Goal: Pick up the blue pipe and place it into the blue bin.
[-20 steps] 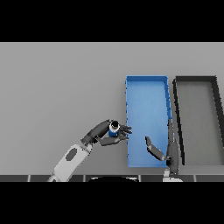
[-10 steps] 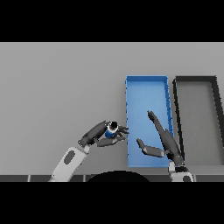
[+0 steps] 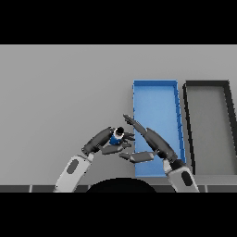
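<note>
The blue pipe (image 3: 115, 137) is a small blue piece with a dark end, held just above the table left of the blue bin (image 3: 156, 95). My left hand (image 3: 104, 143) is shut on it, fingers and thumb curled round it. My right hand (image 3: 150, 141) reaches in from the lower right, open, with straight fingers pointing up-left beside the pipe and the thumb stretched below it. That hand lies over the bin's lower left edge and hides part of it.
A black bin (image 3: 208, 125) stands directly right of the blue bin, both long and narrow, running away from me. Grey table (image 3: 60, 92) spreads to the left and behind.
My right hand has swung left from inside the blue bin to beside the pipe. My left hand, still holding the pipe, has shifted slightly down and left.
</note>
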`<state>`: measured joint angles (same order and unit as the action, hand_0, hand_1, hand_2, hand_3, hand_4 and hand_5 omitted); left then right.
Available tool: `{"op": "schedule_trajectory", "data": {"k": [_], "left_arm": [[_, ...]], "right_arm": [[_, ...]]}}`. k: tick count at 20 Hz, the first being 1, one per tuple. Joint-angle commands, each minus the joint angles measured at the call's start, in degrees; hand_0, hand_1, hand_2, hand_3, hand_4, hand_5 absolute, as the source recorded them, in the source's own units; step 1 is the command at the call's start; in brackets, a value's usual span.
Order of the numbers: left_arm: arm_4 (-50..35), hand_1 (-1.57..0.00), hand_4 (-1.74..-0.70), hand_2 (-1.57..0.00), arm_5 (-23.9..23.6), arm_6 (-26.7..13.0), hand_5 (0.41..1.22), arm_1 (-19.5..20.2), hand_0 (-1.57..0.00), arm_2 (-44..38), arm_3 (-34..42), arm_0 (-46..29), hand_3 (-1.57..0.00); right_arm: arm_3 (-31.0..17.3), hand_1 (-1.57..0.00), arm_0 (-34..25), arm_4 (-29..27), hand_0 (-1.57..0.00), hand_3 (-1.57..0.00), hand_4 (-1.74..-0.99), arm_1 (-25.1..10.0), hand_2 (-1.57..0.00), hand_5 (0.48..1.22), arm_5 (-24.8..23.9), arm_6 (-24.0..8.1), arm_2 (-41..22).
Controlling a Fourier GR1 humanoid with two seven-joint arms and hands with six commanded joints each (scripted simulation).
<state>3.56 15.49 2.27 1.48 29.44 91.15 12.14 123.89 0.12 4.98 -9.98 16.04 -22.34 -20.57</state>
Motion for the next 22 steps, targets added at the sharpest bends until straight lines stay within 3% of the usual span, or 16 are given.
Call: {"op": "schedule_trajectory", "data": {"k": [1, 3, 7, 9, 12, 13, 14, 15, 17, 18, 22], "left_arm": [[-0.26, -1.57, -1.48, -1.57, -0.01, -0.41, 1.221, -0.27, -1.57, -0.45, 0.1, 0.09, -1.57], [-0.13, -1.57, -1.47, -1.57, 1.09, 0.25, 1.221, -0.04, -1.57, -1.06, -0.8, 0.25, -1.57], [-1.13, -1.57, -1.47, -1.57, 2.7, -0.04, 1.221, -1.53, -1.57, -1.53, -0.32, -0.05, -1.57], [-1.5, -1.57, -1.46, -1.57, 4.07, -0.14, 1.221, -1.4, -1.57, -2.23, -0.7, -0.25, -1.57], [-0.99, -1.57, -1.46, -1.57, 5.25, 1.53, 1.221, -1.68, -1.57, -3.01, -1.49, -0.33, -1.57], [-0.28, -1.57, -1.51, -1.57, 4.79, 0.56, 1.221, -1.65, -1.57, -3.16, -1.42, -0.73, -1.57], [-0.45, -1.57, -1.56, -1.54, 4.73, -0.89, 1.221, -2.11, -1.57, -3.1, -0.83, -1.3, -1.3], [-0.52, -1.57, -1.6, -1.53, 4.76, -2.24, 1.221, -2.67, -1.57, -3.25, -0.99, -0.93, -1.14], [-0.41, -1.57, -1.65, -1.54, 5.14, -1.31, 1.221, -2.56, -1.57, -3.8, -1.16, -0.36, -1.21], [-0.4, -1.57, -1.67, -1.55, 5.18, -0.23, 1.221, -2.57, -1.57, -3.96, -1.09, -0.33, -1.23], [0.01, -1.57, -1.71, -1.56, 6.05, 0.24, 1.221, -2.66, -1.57, -4.04, -0.39, -1.34, -1.32]], "right_arm": [[-0.47, 0.0, -1.85, -0.1, 0.0, 0.0, -1.22, 0.08, 0.0, 0.525, 0.64, -0.75, -0.46], [-2.08, 0.0, -5.19, -1.04, 0.0, 0.0, -1.209, 0.66, 0.0, 0.517, 1.56, -3.64, -1.04], [-4.55, 0.0, -11.03, -2.83, 0.0, 0.0, -1.194, 1.99, 0.0, 0.514, 3.27, -2.54, -1.87], [-5.47, 0.0, -13.39, -3.27, 0.0, 0.0, -1.208, 3.27, 0.0, 0.512, 3.48, -3.96, -2.8], [-8.21, -0.11, -16.95, -4.07, -0.02, -0.05, -1.222, 4.77, -0.13, 0.517, 4.08, -6.28, -3.15], [-9.26, -0.24, -18.09, -4.85, -0.17, -0.14, -1.255, 5.21, -0.25, 0.519, 4.36, -6.84, -2.74], [-9.79, -0.44, -18.4, -4.75, -0.4, -0.31, -1.303, 5.04, -0.43, 0.52, 4.55, -6.78, -2.59], [-10.4, -0.65, -18.97, -4.56, -0.63, -0.5, -1.383, 5.19, -0.66, 0.523, 4.76, -6.27, -2.9], [-11.09, -0.98, -19.78, -4.05, -0.97, -0.79, -1.496, 5.48, -0.99, 0.555, 4.61, -5.77, -3.09], [-11.41, -1.1, -20.25, -4.81, -1.09, -0.9, -1.537, 6.34, -1.1, 0.6, 4.37, -5.46, -3.0], [-11.82, -1.38, -18.77, -5.17, -1.37, -1.29, -1.475, 7.77, -1.38, 0.94, 3.53, -1.75, -2.99]]}}
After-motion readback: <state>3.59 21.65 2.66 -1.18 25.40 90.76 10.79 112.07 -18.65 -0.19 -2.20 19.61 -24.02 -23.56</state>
